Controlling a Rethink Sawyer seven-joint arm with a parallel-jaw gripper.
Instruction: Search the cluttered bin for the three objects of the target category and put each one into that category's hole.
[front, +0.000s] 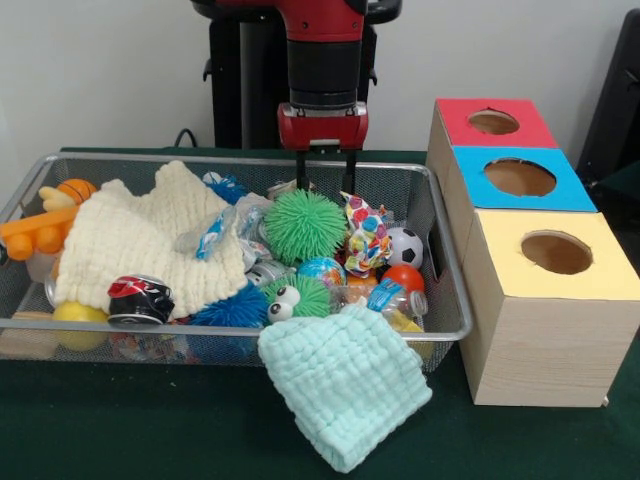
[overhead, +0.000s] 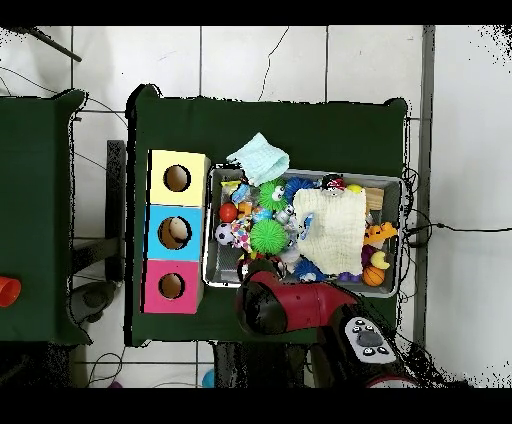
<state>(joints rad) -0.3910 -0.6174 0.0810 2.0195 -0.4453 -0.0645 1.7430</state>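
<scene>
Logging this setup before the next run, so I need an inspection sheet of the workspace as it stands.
Surface: dark green cloth table.
Job's things: wire bin full of toys; wooden box with red hole, blue hole and yellow hole beside it.
Clutter: cream cloth over the pile; mint cloth draped over the bin's front rim; green spiky ball; small soccer ball; crushed can.
Hand: hand open, above the bin's rear, holding nothing.
Cables: black cable behind the bin.
Surroundings: white tiled floor; second green table.
</scene>
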